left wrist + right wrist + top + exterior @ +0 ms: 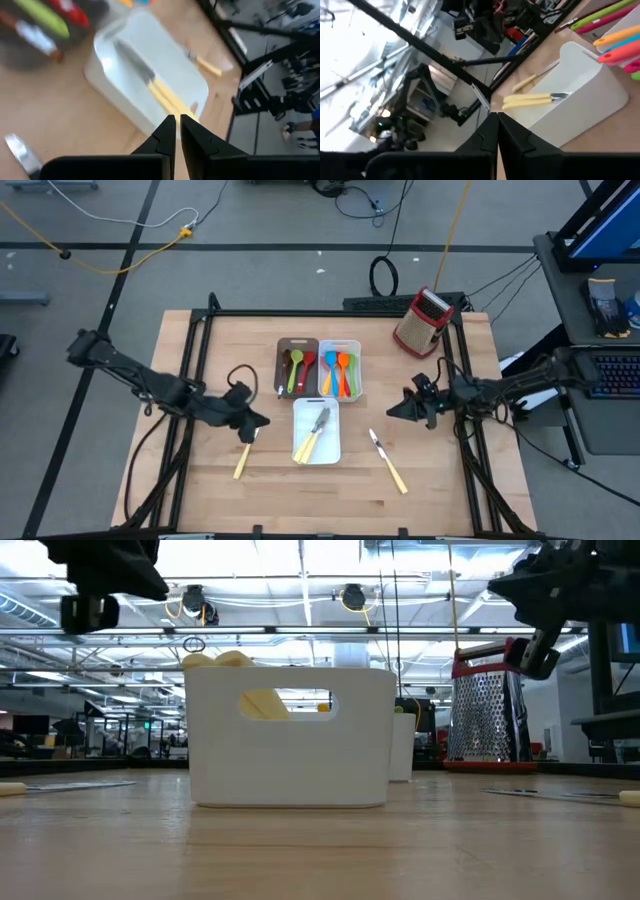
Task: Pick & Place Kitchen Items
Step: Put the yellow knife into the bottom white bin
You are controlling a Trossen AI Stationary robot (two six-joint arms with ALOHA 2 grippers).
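Note:
Two cream-handled knives (314, 435) lie in the near white tray (318, 448); they also show in the left wrist view (160, 92) and the right wrist view (532, 100). One more knife (243, 458) lies on the table by my left gripper (258, 425), and another knife (388, 463) lies right of the tray. Coloured spoons and spatulas lie in the dark-brown tray (296, 366) and the far white tray (342, 368). My left gripper (177, 125) is shut and empty, above the table left of the near tray. My right gripper (392, 410) (496, 122) is shut and empty, right of the tray.
The red-and-metal box grater (422, 322) stands at the far right of the table and shows in the low view (490, 710). Bare wood lies along the near edge (320, 500). Dark frame rails run along the table's left and right sides.

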